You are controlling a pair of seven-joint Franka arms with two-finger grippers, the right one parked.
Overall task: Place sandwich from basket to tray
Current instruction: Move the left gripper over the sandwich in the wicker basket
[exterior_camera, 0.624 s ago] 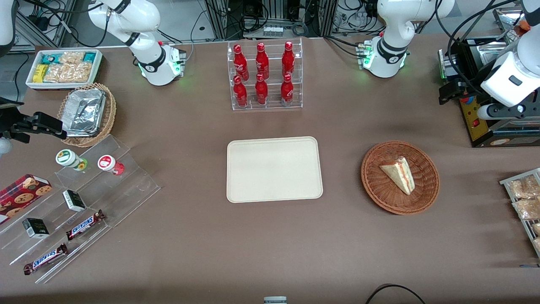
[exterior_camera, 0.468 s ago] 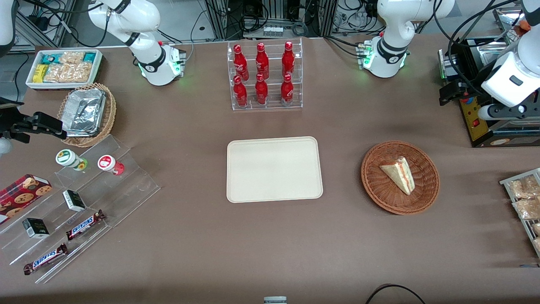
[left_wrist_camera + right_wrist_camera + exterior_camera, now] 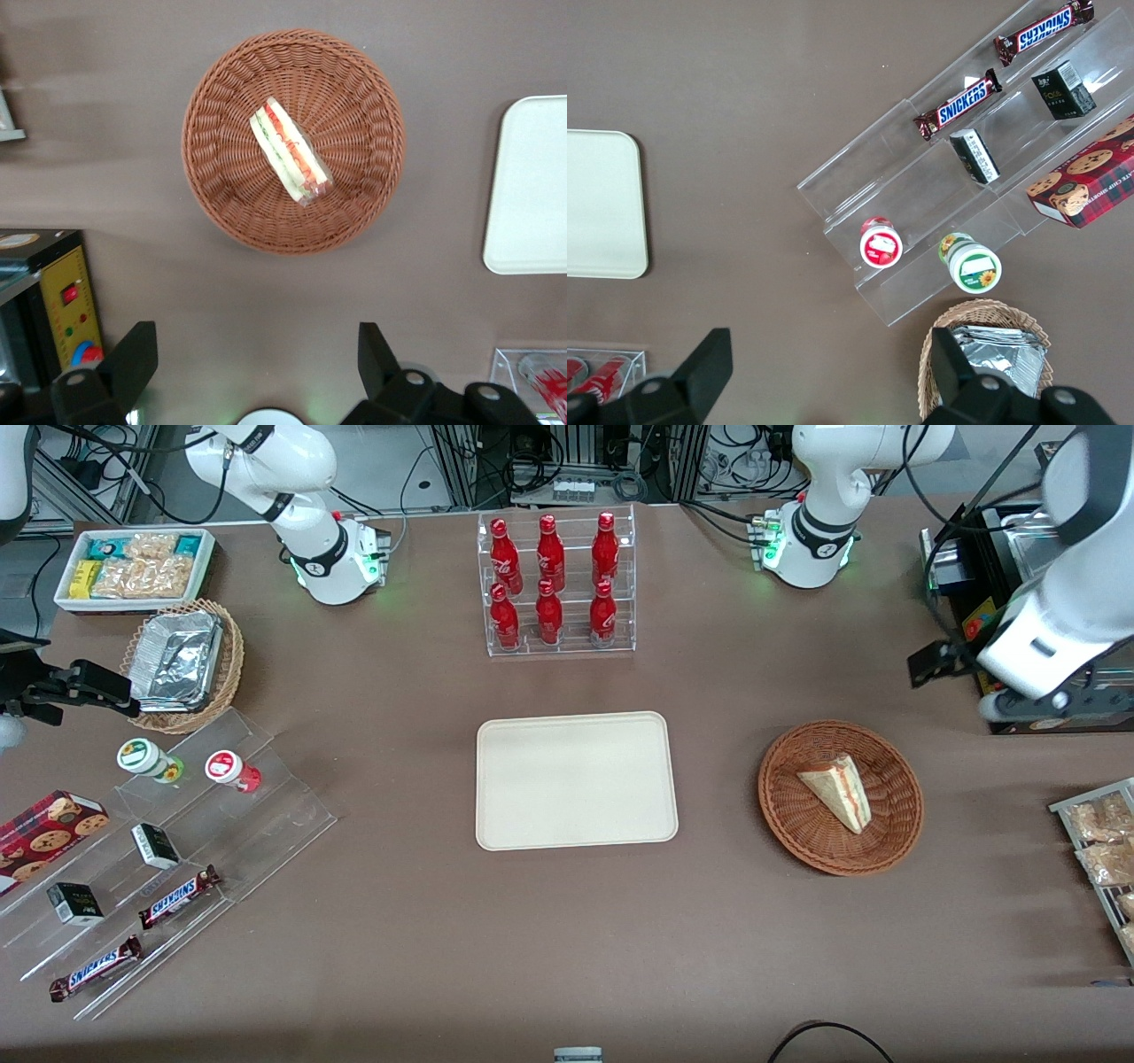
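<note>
1. Writing that could be read: two brown candy bars (image 3: 178, 896) lay on a clear stepped display stand (image 3: 168, 841) toward the parked arm's end of the table from the tray, each printed "SNICKERS" in blue on white. Small dark boxes (image 3: 156, 845) on that stand carried text too small to read.
2. A red plaid cookie box (image 3: 49, 825) showed pictures of chocolate-chip cookies, and six red bottles (image 3: 549, 580) stood in a clear rack, farther from the front camera than the tray, with white script too small to make out.
3. The sandwich (image 3: 837, 791) was a small triangular wedge of pale white bread in clear wrap, with red and green filling showing in stripes along its cut edge (image 3: 291, 152).
4. The sandwich lay inside the basket (image 3: 895, 841), a round, shallow, reddish-brown wicker bowl, beside the tray toward the working arm's end of the table.
5. The tray (image 3: 576, 731) was flat, cream-beige, rectangular with rounded corners, and bare.
6. The gripper (image 3: 252, 359) hovered above the brown tabletop, farther from the front camera than the basket, its two black fingers (image 3: 133, 359) spread wide and holding nothing.
</note>
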